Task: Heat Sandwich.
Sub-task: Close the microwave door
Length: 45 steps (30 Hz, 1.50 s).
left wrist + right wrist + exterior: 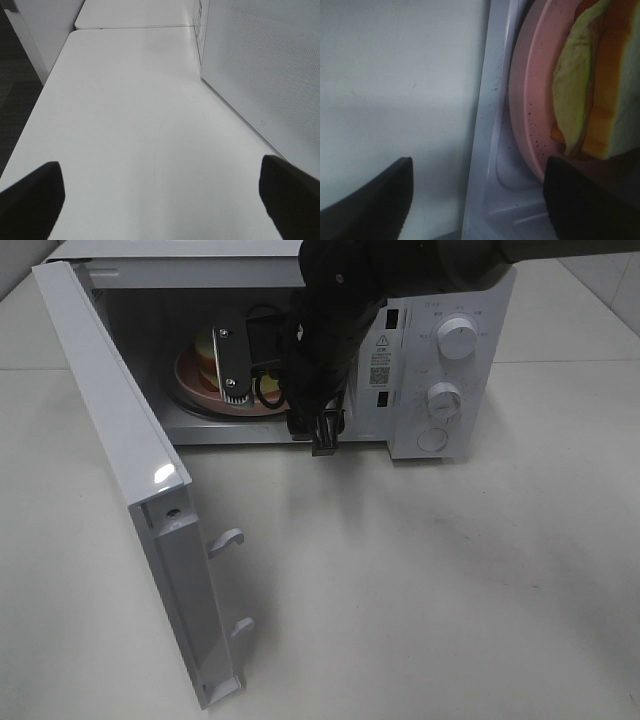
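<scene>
- The sandwich [600, 100] lies on the pink plate [530, 105] inside the microwave [440, 370], whose door [130, 460] is swung wide open
- From the right jaws it sits just ahead and off to one side; one dark fingertip [590, 205] overlaps the plate's rim near the closest corner of the bread, and the other is well apart from it, over the pale tabletop in front of the microwave
- The right jaws are spread, with nothing clamped between them; neither plate nor sandwich is held
- The sandwich's long axis runs forward, away from those fingertips, and its layered edge of yellow-green and orange filling is turned toward them
- The right arm [320, 340] reaches through the door opening and is by far the nearer one
- The left jaws are released wide over the bare surface [140, 125], beside a white dotted panel [265, 65] of the microwave, with the sandwich nowhere in their view
- Placement looks done; the coming move is probably a straight retreat of the right jaws along that long axis, with the fingertip over the rim lifting clear so the plate is not dragged, and then the door can be closed
</scene>
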Motion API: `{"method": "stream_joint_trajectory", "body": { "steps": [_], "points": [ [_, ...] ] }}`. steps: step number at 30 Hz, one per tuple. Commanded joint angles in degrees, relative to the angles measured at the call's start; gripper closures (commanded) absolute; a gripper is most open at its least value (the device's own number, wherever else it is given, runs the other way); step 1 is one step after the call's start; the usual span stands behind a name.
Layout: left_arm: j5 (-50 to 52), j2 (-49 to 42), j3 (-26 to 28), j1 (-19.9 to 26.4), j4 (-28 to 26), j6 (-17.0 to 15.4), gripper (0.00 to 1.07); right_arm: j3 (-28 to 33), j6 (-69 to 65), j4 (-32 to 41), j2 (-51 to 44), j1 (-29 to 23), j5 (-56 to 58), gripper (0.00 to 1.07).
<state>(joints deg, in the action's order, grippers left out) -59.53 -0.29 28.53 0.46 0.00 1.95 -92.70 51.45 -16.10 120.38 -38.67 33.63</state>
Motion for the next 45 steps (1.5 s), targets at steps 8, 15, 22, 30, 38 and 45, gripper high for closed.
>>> {"method": "stream_joint_trajectory", "body": {
  "steps": [8,15,22,30,38,45],
  "points": [
    [0.23,0.06,-0.17,0.00,-0.34,0.11,0.01,12.95,-0.57,-0.11,-10.26,-0.11,-5.96,0.36],
    [0.23,0.06,-0.17,0.00,-0.34,0.11,0.01,19.94,-1.49,-0.06,-16.50,-0.11,-7.28,0.36],
    [0.23,0.06,-0.17,0.00,-0.34,0.11,0.01,26.70,-5.61,-0.06,-23.15,-0.11,-7.73,0.36],
    [0.23,0.06,-0.17,0.00,-0.34,0.11,0.01,34.55,-10.03,0.29,-31.34,-1.09,-7.68,0.36],
    [0.23,0.06,-0.17,0.00,-0.34,0.11,0.01,41.42,-30.14,0.40,-38.96,-3.50,-5.67,0.32],
    [0.23,0.06,-0.17,0.00,-0.34,0.11,0.01,43.49,-43.37,0.34,-43.20,-3.50,1.09,0.27]
  ]
}}
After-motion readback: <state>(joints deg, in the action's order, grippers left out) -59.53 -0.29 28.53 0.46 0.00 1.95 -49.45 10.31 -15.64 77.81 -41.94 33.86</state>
